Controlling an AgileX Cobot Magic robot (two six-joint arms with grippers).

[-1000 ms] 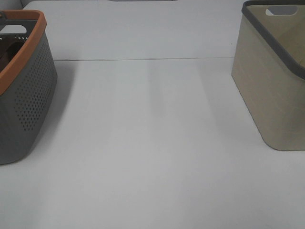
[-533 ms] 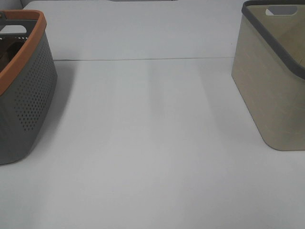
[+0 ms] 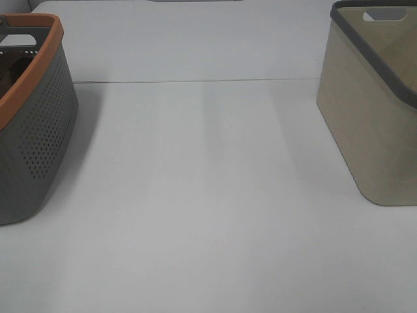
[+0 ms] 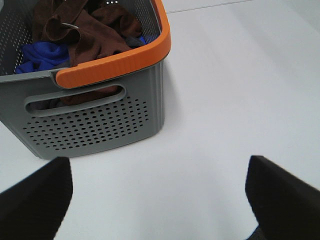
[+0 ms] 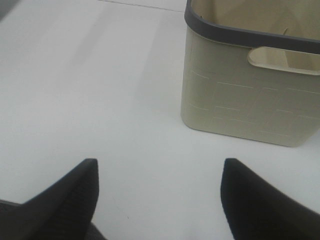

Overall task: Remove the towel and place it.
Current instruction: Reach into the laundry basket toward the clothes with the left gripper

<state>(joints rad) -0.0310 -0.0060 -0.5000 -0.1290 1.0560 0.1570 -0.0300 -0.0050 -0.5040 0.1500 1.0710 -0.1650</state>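
The dark brown towel (image 4: 92, 30) lies crumpled inside the grey perforated basket with an orange rim (image 4: 95, 120), on top of a blue cloth (image 4: 42, 55). In the exterior high view the same basket (image 3: 32, 130) stands at the left edge and only a sliver of brown shows inside it. My left gripper (image 4: 157, 200) is open and empty, hovering over the table short of the basket. My right gripper (image 5: 160, 200) is open and empty, over the table short of the beige basket (image 5: 250, 85). Neither gripper shows in the exterior high view.
The beige basket with a dark grey rim (image 3: 374, 111) stands at the right edge of the white table (image 3: 208, 195); what shows of its inside is bare. A seam line (image 3: 195, 81) crosses the table at the back.
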